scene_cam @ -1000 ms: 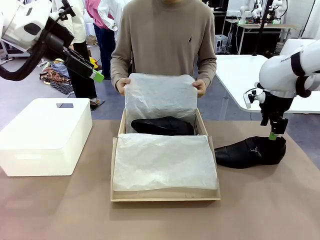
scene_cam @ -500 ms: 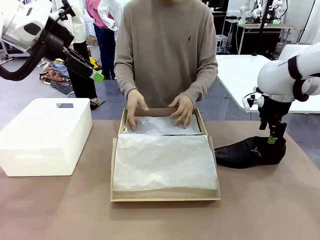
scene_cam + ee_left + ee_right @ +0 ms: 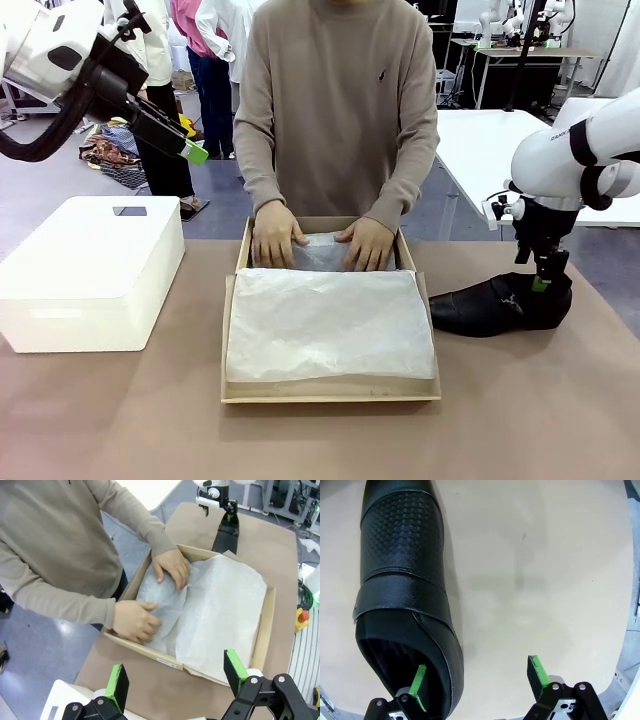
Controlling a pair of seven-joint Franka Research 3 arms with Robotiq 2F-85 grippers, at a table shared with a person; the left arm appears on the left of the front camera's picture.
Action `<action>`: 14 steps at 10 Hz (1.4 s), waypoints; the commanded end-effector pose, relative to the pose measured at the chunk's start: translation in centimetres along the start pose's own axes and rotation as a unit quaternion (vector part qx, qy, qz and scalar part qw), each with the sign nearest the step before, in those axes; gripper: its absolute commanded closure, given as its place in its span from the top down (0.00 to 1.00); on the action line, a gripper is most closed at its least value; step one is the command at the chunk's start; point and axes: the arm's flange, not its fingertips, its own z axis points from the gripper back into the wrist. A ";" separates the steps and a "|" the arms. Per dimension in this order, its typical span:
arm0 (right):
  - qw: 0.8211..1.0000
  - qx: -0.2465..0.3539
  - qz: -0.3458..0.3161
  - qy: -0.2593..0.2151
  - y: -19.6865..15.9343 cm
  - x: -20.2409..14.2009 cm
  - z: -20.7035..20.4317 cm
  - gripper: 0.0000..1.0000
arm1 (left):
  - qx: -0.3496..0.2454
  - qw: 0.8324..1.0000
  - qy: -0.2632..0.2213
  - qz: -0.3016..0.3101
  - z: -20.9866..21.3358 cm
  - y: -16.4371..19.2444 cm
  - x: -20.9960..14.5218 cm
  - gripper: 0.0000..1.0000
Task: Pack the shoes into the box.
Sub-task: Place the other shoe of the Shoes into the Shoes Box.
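Note:
One glossy black shoe (image 3: pixel 497 304) lies on its own on the table right of the brown cardboard box (image 3: pixel 232 330). My right gripper (image 3: pixel 540 285) is down at its heel, open. In the right wrist view the gripper (image 3: pixel 479 677) straddles the shoe's (image 3: pixel 400 580) side wall, with one green finger (image 3: pixel 420 678) inside the heel opening and the other outside. White tissue paper (image 3: pixel 325 320) covers the box's inside, and the person's hands (image 3: pixel 275 235) press it down at the far end. My left gripper (image 3: pixel 190 150) hangs open high at the left, looking down on the box (image 3: pixel 262 630).
A large white plastic bin (image 3: pixel 90 270) stands on the table left of the box. The person stands at the far edge behind the box. A white table (image 3: pixel 480 150) is behind at the right. Bare tabletop lies in front of the box.
The person lowered the raised tissue sheet over the shoe in the box and now presses it flat. My right gripper sank slightly onto the other shoe's heel. The left arm stayed still.

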 end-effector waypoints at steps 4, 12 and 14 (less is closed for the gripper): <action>0.999 -0.004 0.018 -0.036 -0.8 -0.5 -1.2 1.00 | -0.007 1.000 -0.009 -0.008 -0.1 0.1 -0.4 1.00; 0.999 0.022 0.012 -0.035 -0.8 -0.6 -1.2 0.00 | -0.007 1.000 -0.009 -0.008 -0.1 0.1 -0.4 1.00; 0.999 0.027 0.010 -0.034 -0.5 -0.6 -0.9 0.00 | -0.007 1.000 -0.009 -0.008 -0.1 0.1 -0.4 1.00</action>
